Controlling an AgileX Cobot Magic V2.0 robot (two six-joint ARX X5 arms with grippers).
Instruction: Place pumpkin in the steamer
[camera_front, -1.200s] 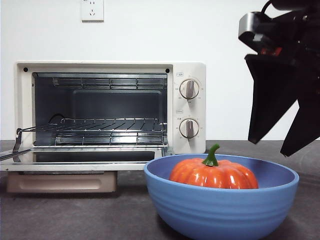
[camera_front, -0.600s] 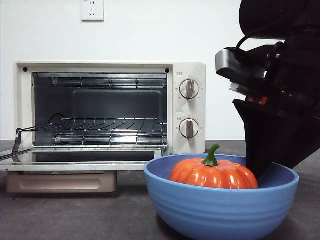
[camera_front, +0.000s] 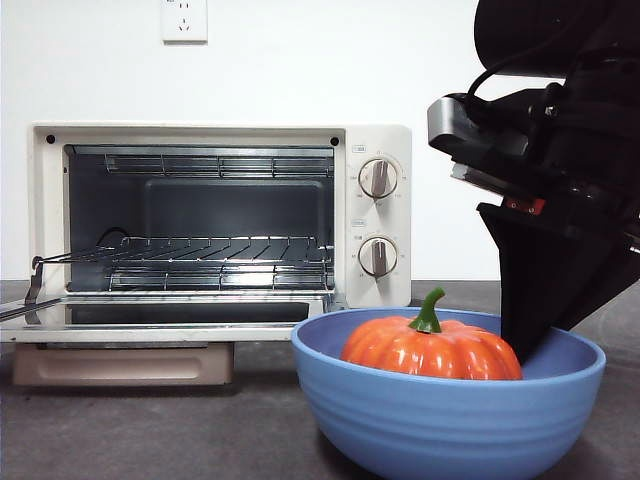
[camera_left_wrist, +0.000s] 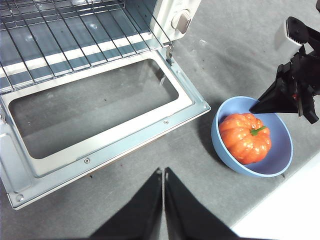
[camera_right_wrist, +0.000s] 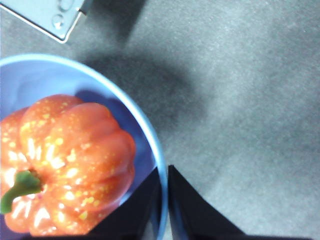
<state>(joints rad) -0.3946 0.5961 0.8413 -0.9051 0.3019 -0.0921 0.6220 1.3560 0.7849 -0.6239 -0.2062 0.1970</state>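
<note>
Pumpkin lies just beside right gripper.

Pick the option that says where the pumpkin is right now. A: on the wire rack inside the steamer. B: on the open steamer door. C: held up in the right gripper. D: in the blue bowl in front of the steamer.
D: the pumpkin sits inside the blue bowl, the rack of the steamer is bare, and the right gripper is shut at the bowl's rim, holding the bowl.
</note>
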